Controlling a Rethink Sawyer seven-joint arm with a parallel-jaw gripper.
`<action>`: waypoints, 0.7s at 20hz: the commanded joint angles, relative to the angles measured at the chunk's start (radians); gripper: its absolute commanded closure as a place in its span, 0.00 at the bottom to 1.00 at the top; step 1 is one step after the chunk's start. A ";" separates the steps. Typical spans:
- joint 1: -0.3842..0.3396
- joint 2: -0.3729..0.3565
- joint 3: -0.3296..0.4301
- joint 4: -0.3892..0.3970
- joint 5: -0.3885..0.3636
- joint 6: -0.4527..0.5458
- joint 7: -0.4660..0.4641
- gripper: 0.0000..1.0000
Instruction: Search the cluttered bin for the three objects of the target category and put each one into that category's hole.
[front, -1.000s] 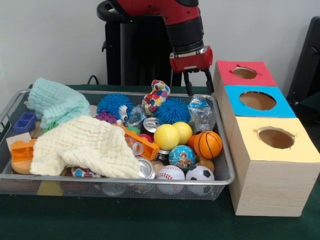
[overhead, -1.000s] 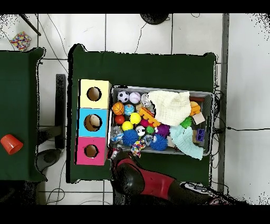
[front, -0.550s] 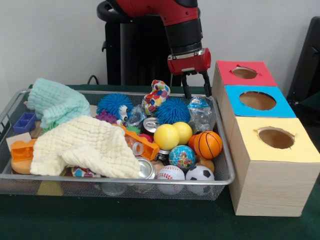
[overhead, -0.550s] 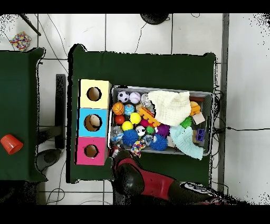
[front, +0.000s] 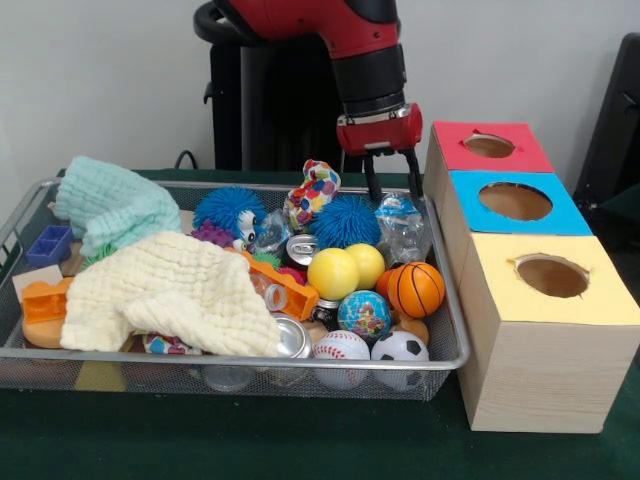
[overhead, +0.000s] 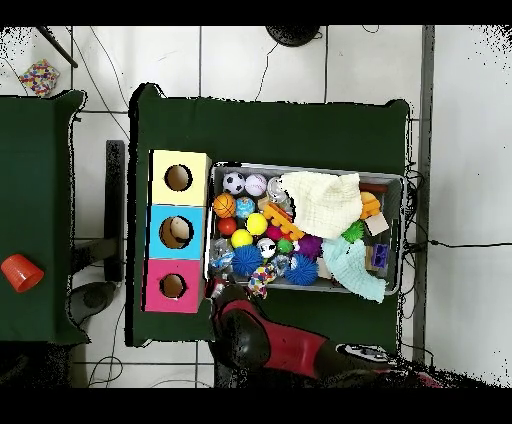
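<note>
Balls crowd the right end of the wire bin (front: 20, 225) in the front view: two yellow balls (front: 333, 273), a basketball (front: 415, 289), a globe ball (front: 364, 314), a baseball (front: 341, 347) and a soccer ball (front: 399, 347), all packed together and touching near the lower right of the bin. Behind them, toward the upper middle of the frame, lie two blue spiky balls (front: 347, 220), a multicoloured stuffed toy (front: 313, 190) and a crumpled clear plastic bottle (front: 403, 227). A cream cloth (front: 170, 290) covers the middle left of the bin, with a mint cloth (front: 110, 205) at the upper left and an orange block (front: 43, 302) at the left edge. The gripper (front: 388, 175) hangs just above the bin's far right corner, over the plastic bottle, its two dark jaws spread apart and holding nothing. To the right of the bin, on the green worktop (front: 250, 440), stands a row of three boxes touching one another, each with a round hole on top: a red box (front: 490, 148) farthest up, a blue box (front: 515, 203) in the middle, and a yellow box (front: 550, 285) lowest.
</note>
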 joint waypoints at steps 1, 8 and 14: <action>0.021 0.050 -0.016 -0.157 0.026 -0.072 0.220 0.00; 0.033 0.032 -0.024 -0.139 0.044 -0.117 0.252 0.00; 0.059 0.038 -0.041 -0.121 0.069 -0.215 0.309 0.00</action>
